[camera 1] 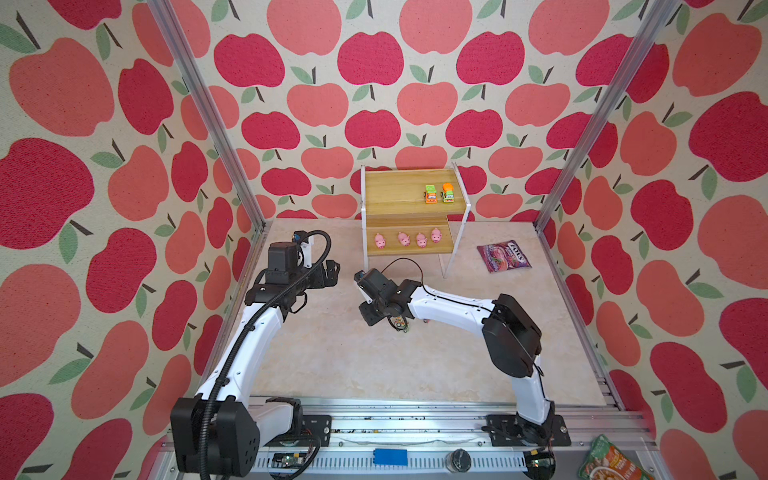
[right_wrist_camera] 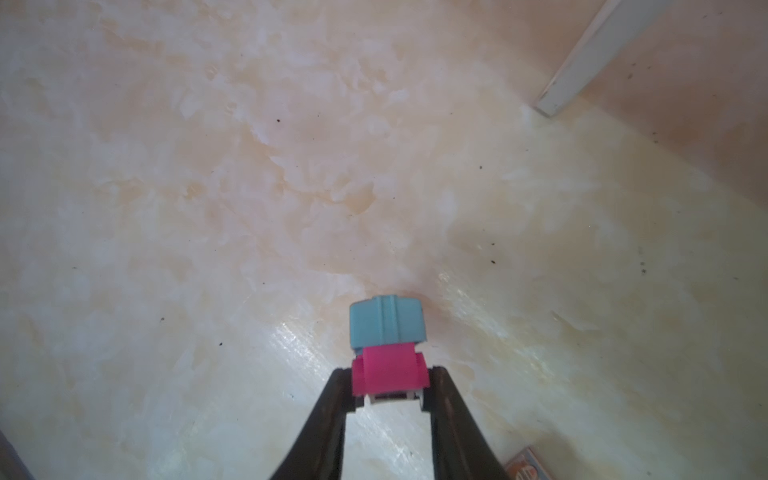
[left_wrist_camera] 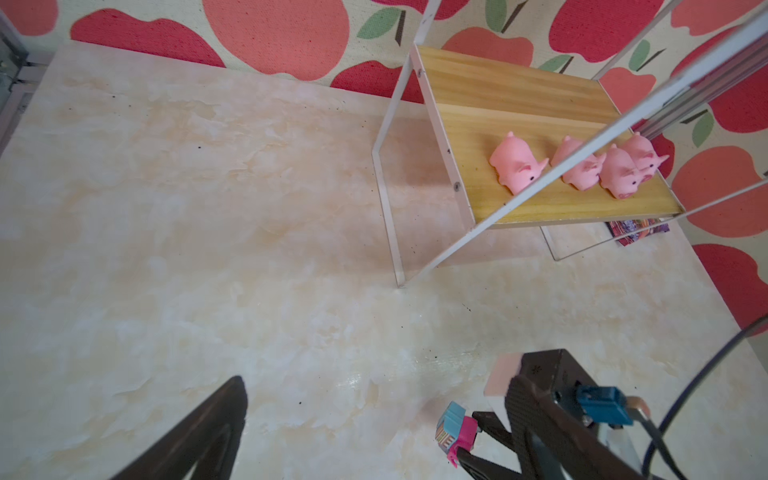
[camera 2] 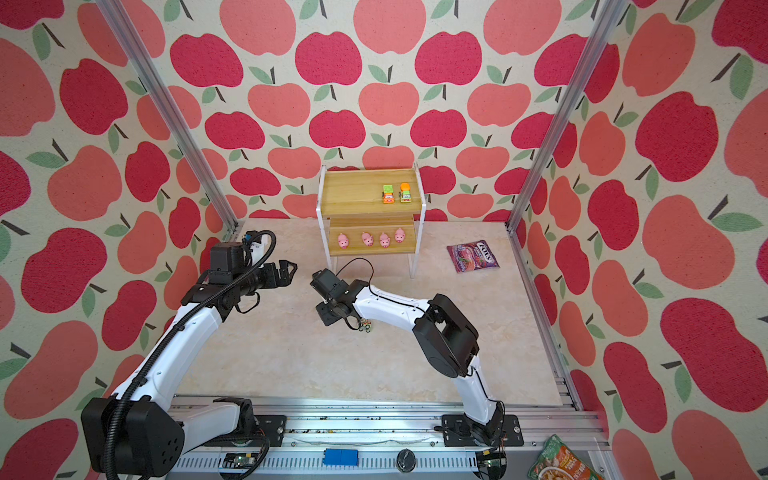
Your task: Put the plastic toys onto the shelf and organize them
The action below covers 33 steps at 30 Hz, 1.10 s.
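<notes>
On the shelf (camera 1: 390,191), pigs (camera 1: 404,239) line the lower board; cars (camera 1: 431,194) (side by side) occupy the upper.

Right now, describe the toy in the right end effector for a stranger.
Find the wooden shelf at the back. In front, the right end effector pinches a tiny car: pink and light blue, unlike the shelved orange-and-green cars.

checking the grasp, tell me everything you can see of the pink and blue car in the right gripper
The pink and blue car is a tiny plastic-looking toy: light blue ribbed box at one end, magenta body, white strip beneath. The right gripper is shut on the magenta part, a black finger on each side, the blue end jutting past the tips. It is low over the marbled table; whether it touches is unclear.
</notes>
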### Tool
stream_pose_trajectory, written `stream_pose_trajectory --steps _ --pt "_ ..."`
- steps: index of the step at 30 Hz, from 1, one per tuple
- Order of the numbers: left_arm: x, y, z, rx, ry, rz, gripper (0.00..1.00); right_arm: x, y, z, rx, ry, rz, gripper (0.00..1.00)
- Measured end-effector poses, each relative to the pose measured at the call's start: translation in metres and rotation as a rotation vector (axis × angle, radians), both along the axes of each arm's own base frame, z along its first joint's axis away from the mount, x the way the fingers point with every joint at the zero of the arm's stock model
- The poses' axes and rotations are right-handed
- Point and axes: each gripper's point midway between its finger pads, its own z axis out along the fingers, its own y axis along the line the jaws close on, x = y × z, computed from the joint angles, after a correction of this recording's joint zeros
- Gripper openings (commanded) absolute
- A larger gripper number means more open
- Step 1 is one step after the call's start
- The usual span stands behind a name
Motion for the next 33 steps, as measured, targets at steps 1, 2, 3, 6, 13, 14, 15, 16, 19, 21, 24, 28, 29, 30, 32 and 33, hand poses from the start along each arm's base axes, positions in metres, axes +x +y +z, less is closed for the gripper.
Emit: stream_pose_trajectory --steps 1,2,3,6,13,14,15,16,19,21,24,28,29,30,32,33 --pt "0.001 0.005 0.000 -0.003 0.002 0.020 0.99 -0.002 0.005 -0.005 0.002 0.015 0.007 0.26" --pt "0.002 0.010 0.000 -0.006 0.004 0.039 0.99 -0.004 0.009 -0.011 0.002 0.026 0.014 0.27" --pt "0.002 0.014 0.000 -0.012 0.006 0.055 0.99 -0.005 0.010 -0.015 0.004 0.038 0.015 0.31" --pt "0.003 0.019 -0.001 -0.020 0.012 0.078 0.99 -0.008 0.014 -0.021 0.013 0.059 0.016 0.45" --pt "0.005 0.019 -0.005 -0.036 0.028 0.092 0.99 -0.009 0.007 -0.013 0.031 0.035 0.015 0.65" --pt "0.005 0.019 -0.005 -0.039 0.030 0.094 0.99 -0.011 0.003 -0.009 0.036 0.028 0.014 0.65" --pt "0.005 0.019 -0.005 -0.042 0.031 0.096 0.99 -0.012 -0.001 -0.004 0.041 0.020 0.011 0.66" --pt "0.005 0.019 -0.005 -0.046 0.033 0.098 0.99 -0.013 -0.005 0.003 0.053 0.007 0.009 0.65" --pt "0.004 0.015 -0.006 -0.049 0.040 0.095 0.99 -0.012 -0.013 0.025 0.108 -0.036 0.002 0.67" --pt "0.004 0.012 -0.008 -0.046 0.050 0.088 0.99 -0.012 -0.015 0.037 0.149 -0.066 0.009 0.68" --pt "0.004 0.009 -0.008 -0.040 0.069 0.083 1.00 -0.013 -0.014 0.042 0.178 -0.098 0.034 0.69" --pt "0.005 0.010 -0.002 -0.029 0.088 0.092 1.00 -0.015 -0.009 0.041 0.175 -0.120 0.091 0.69" --pt "0.005 0.010 -0.001 -0.027 0.093 0.095 1.00 -0.015 -0.008 0.041 0.172 -0.123 0.103 0.69" --pt "0.005 0.011 0.000 -0.027 0.100 0.099 1.00 -0.014 -0.005 0.041 0.166 -0.129 0.119 0.69" --pt "0.003 0.012 0.000 -0.030 0.115 0.108 1.00 -0.011 0.002 0.043 0.159 -0.140 0.138 0.69" --pt "0.001 0.014 -0.001 -0.037 0.128 0.116 1.00 -0.010 0.005 0.043 0.153 -0.143 0.149 0.68"
